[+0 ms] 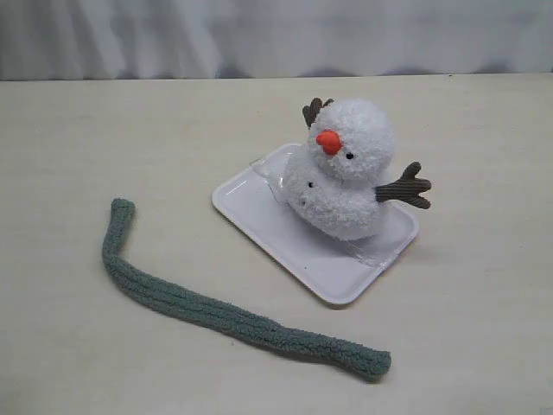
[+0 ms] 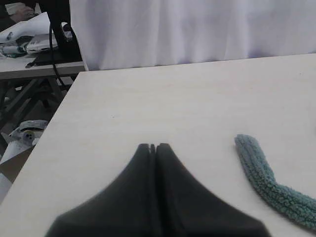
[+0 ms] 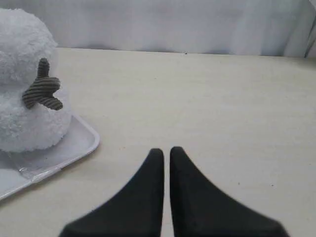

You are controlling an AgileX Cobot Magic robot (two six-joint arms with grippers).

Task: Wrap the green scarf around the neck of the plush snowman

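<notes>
The plush snowman (image 1: pixel 346 173) sits on a white tray (image 1: pixel 259 226), leaning left, its orange nose toward the camera and brown twig arms sticking out. Its neck (image 1: pixel 321 175) is bare. The green scarf (image 1: pixel 216 313) lies loose on the table in front of the tray, curving from the left to the lower right. Neither gripper shows in the exterior view. My left gripper (image 2: pixel 153 147) is shut and empty over bare table, one scarf end (image 2: pixel 261 180) off to its side. My right gripper (image 3: pixel 163 150) is shut with a thin slit, empty, beside the snowman (image 3: pixel 24 74) and tray (image 3: pixel 81 143).
A white curtain (image 1: pixel 276 35) hangs behind the table's far edge. In the left wrist view the table's side edge (image 2: pixel 44 133) drops off to a cluttered bench (image 2: pixel 29 44) and gear on the floor.
</notes>
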